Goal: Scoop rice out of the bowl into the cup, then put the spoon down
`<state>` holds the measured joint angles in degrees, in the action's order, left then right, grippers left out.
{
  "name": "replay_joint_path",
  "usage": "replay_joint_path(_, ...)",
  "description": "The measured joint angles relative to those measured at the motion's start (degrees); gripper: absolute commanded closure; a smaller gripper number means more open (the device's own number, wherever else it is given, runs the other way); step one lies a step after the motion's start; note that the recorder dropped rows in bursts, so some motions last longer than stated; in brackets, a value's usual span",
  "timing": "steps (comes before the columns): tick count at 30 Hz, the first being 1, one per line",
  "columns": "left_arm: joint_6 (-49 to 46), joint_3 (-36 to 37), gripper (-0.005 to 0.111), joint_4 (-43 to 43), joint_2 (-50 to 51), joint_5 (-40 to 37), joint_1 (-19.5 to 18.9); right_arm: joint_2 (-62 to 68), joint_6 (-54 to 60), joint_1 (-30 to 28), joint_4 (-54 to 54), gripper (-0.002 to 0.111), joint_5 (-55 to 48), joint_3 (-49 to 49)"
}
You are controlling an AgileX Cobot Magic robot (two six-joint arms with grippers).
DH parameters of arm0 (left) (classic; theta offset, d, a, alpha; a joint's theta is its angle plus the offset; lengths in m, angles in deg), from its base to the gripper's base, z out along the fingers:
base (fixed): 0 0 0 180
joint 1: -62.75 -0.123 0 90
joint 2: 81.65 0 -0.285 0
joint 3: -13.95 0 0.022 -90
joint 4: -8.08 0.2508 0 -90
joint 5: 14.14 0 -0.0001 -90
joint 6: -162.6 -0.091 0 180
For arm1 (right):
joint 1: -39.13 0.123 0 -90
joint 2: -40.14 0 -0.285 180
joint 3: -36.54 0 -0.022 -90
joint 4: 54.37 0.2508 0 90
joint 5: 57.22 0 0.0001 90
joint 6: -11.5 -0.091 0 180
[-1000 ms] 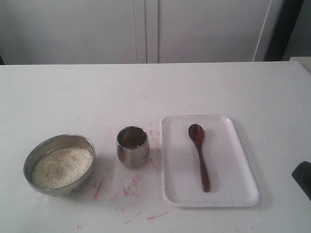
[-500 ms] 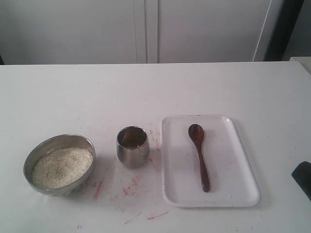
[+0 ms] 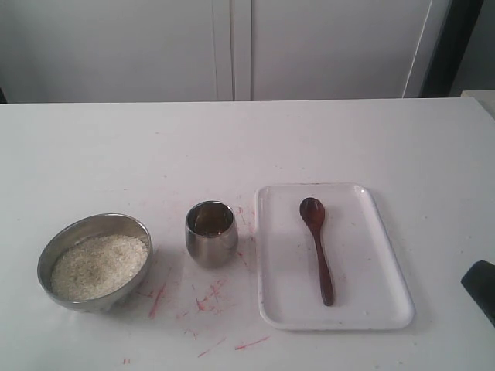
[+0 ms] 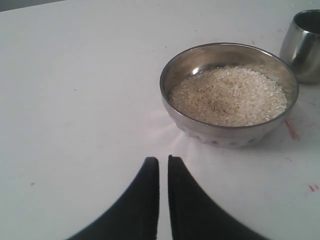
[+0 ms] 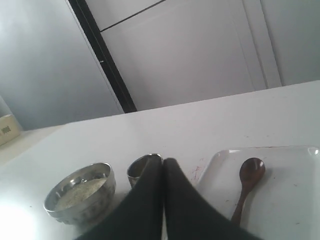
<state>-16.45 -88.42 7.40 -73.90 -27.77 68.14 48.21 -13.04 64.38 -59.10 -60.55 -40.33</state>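
The steel bowl [image 3: 91,226] holds white rice [image 3: 99,267] at the front left of the table. To its right stands the small steel cup [image 3: 210,234]. The dark wooden spoon [image 3: 317,249] lies on a white tray [image 3: 367,267], head toward the far side. In the left wrist view my left gripper [image 4: 163,160] hovers short of the bowl [image 4: 225,135] and its rice [image 4: 227,95], fingers slightly apart and holding nothing. My right gripper [image 5: 163,161] is shut and empty, with the cup [image 5: 137,172] and spoon [image 5: 247,182] beyond it.
Red scribble marks [image 3: 207,297] stain the white table around the cup. A white cabinet wall [image 3: 232,46] runs behind the table's far edge. A dark part of the right arm [image 3: 481,287] shows at the right edge of the exterior view.
The dark part of the right arm at the exterior view's right edge has shifted slightly. Bowl, cup and spoon have not moved.
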Motion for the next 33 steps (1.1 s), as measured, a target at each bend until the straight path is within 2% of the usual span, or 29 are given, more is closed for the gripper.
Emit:
replay_joint_path(4, 0.0, 0.0, 0.092, 0.0, 0.0, 0.0, 0.0, 0.0, 15.9, 0.0, 6.6, 0.108, -2.7, 0.0)
replay_joint_path(7, 0.0, 0.0, 0.092, 0.0, 0.0, 0.0, 0.0, 0.0, 22.8, -0.1, 7.4, 0.108, -5.7, 0.0)
replay_joint_path(11, 0.0, 0.0, 0.092, 0.0, 0.0, 0.0, 0.0, 0.0, 26.3, -1.4, 7.2, 0.108, -8.1, 0.0)
replay_joint_path(20, 0.0, 0.0, 0.092, 0.0, 0.0, 0.0, 0.0, 0.0, 26.7, -1.9, 3.0, 0.108, -11.2, 0.0)
replay_joint_path(33, 0.0, 0.0, 0.092, 0.0, 0.0, 0.0, 0.0, 0.0, 26.7, -19.0, 2.7, 0.108, -13.3, 0.0)
